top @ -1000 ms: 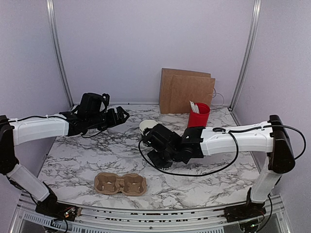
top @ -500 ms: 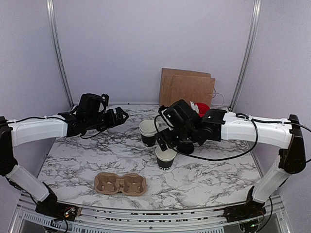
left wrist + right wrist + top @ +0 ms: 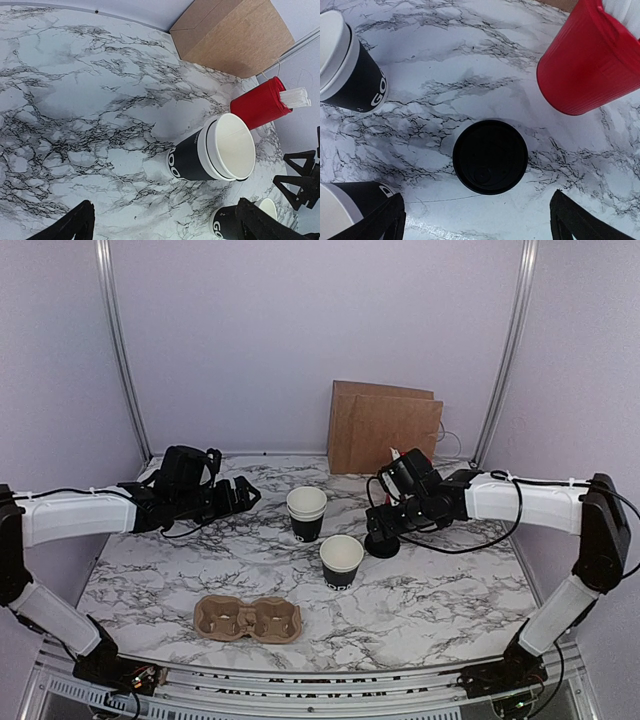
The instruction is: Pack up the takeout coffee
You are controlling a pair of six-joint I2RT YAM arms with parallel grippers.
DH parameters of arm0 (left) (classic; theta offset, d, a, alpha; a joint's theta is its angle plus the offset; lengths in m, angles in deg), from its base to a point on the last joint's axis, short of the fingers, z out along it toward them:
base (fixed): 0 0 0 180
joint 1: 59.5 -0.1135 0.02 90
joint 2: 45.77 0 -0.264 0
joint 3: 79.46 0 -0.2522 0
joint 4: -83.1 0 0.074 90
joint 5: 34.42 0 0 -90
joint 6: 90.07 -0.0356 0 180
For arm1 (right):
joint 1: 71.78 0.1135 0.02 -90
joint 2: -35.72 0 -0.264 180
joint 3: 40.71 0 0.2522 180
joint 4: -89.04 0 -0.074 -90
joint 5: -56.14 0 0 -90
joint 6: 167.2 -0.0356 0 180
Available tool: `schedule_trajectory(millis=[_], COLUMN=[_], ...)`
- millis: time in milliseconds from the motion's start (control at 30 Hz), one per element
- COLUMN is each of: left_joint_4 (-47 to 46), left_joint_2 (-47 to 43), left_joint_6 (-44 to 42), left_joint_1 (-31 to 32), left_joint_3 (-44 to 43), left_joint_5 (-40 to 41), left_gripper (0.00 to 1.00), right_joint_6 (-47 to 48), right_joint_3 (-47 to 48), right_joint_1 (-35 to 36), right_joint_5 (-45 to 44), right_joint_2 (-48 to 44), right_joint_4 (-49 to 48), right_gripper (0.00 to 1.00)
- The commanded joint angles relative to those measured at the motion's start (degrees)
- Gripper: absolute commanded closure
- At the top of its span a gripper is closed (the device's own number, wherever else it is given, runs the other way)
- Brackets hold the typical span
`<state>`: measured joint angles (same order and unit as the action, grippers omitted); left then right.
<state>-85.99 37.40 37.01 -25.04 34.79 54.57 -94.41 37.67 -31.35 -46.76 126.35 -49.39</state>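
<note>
Two nested black paper cups with cream insides (image 3: 306,512) (image 3: 210,150) stand at the table's middle. A single black cup (image 3: 341,560) (image 3: 227,227) stands in front of them and to the right. The small black round lid (image 3: 382,545) (image 3: 490,156) lies flat to the right of that cup. My right gripper (image 3: 383,522) (image 3: 477,215) hangs open just above the lid, one finger on each side, holding nothing. My left gripper (image 3: 250,495) (image 3: 165,220) hovers open and empty to the left of the nested cups.
A brown cardboard cup carrier (image 3: 248,619) lies near the front edge. A brown paper bag (image 3: 385,427) stands against the back wall. A red cup with white utensils (image 3: 590,65) (image 3: 260,102) stands just behind the lid, mostly hidden by my right arm in the top view.
My right gripper has opened and left the single black cup standing on the table, then swung right over the black lid. My left arm has sunk slightly.
</note>
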Motion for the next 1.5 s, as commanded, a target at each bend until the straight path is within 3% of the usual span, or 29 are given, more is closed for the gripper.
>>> schedule_trajectory(millis=[0, 733, 1467], left_joint_4=[1.3, 2.1, 2.6], left_joint_2=[-2.0, -2.3, -1.3], left_joint_6=[-0.3, -0.2, 0.3], left_joint_1=[-0.2, -0.2, -0.1], left_joint_3=[0.2, -0.5, -2.1], left_joint_5=[0.3, 0.9, 0.4], left_gripper=[0.01, 0.01, 0.01], right_joint_6=[0.6, 0.5, 0.1], right_joint_3=[-0.6, -1.1, -4.7], right_joint_1=[-1.9, -6.0, -6.7], right_joint_5=[3.1, 3.9, 4.3], right_joint_2=[2.3, 15.2, 14.7], right_joint_4=[-5.5, -14.6, -16.3], right_gripper=[0.02, 0.11, 0.26])
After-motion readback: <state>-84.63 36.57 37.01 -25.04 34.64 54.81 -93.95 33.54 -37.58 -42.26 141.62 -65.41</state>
